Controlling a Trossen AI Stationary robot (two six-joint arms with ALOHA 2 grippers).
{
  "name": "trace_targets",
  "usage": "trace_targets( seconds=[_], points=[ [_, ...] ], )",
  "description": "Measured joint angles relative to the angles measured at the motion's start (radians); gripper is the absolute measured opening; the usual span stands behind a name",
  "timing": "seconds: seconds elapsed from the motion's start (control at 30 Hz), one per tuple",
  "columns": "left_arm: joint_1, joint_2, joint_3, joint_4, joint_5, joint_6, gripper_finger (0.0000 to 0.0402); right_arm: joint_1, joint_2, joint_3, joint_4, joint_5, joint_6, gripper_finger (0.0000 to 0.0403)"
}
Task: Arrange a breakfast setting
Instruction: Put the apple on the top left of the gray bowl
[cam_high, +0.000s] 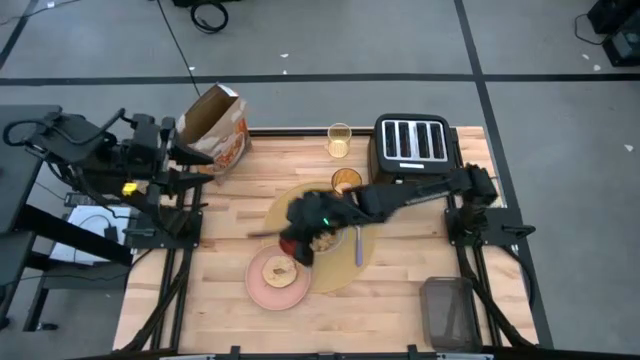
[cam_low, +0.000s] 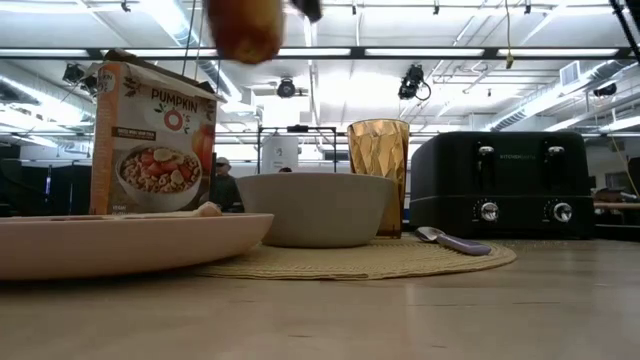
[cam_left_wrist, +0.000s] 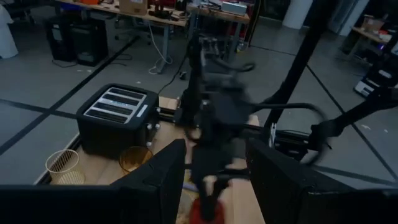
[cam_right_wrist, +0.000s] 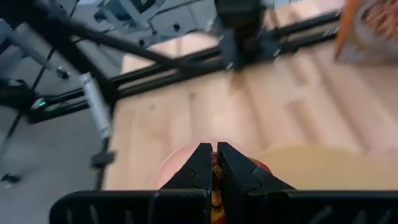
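Note:
A round tan placemat (cam_high: 340, 270) lies mid-table. On it are a grey bowl (cam_low: 318, 208), a blue-handled spoon (cam_high: 358, 246) and an amber tumbler (cam_high: 347, 181). A pink plate (cam_high: 262, 290) with a bagel half (cam_high: 280, 272) overlaps its near left edge. My right gripper (cam_high: 294, 238) reaches in from the right and is shut on the red apple (cam_low: 245, 28), which hangs high over the plate and bowl. My left gripper (cam_high: 200, 155) stands open and raised at the far left, beside the cereal box. My right gripper pinches the top of the apple (cam_right_wrist: 214, 177) between its two shut fingers, at what looks like the stem. The fingers slant downward from the table's right side. The apple hangs below the fingertips (cam_right_wrist: 231, 163), lifted clear of plate, bowl and placemat.
A black toaster (cam_high: 412, 145) stands at the far right, with a clear glass (cam_high: 339, 140) to its left. The orange cereal box (cam_high: 215, 128) stands at the far left corner. A dark bin (cam_high: 450, 312) sits at the near right. Bare wood lies left of the plate.

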Motion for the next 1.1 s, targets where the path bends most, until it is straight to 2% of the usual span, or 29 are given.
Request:
trace_targets(
  seconds=[0.17, 0.4, 0.53, 0.77, 0.9, 1.1],
  points=[
    [0.0, -0.009, 0.0, -0.014, -0.007, 0.012, 0.0176, -0.156, 0.056, 0.014, 0.076, -0.141, -0.12, 0.0015],
    [0.0, -0.007, 0.0, -0.015, -0.039, 0.016, 0.0176, -0.354, 0.125, 0.014, 0.172, -0.442, -0.284, 0.0015],
    [0.0, -0.007, 0.0, -0.016, -0.069, 0.017, 0.0176, -0.43, 0.176, 0.014, 0.225, -0.585, -0.36, 0.0015],
    [0.0, -0.007, 0.0, -0.027, -0.093, 0.018, 0.0176, -0.523, 0.306, 0.015, 0.463, -0.887, -0.429, 0.0015],
    [0.0, -0.007, 0.0, -0.026, -0.093, 0.015, 0.0176, -0.569, 0.352, 0.013, 0.465, -0.997, -0.511, 0.0015],
    [0.0, -0.006, 0.0, -0.024, -0.129, 0.009, 0.0176, -0.629, 0.395, 0.014, 0.473, -1.097, -0.562, 0.0015]
  ],
)
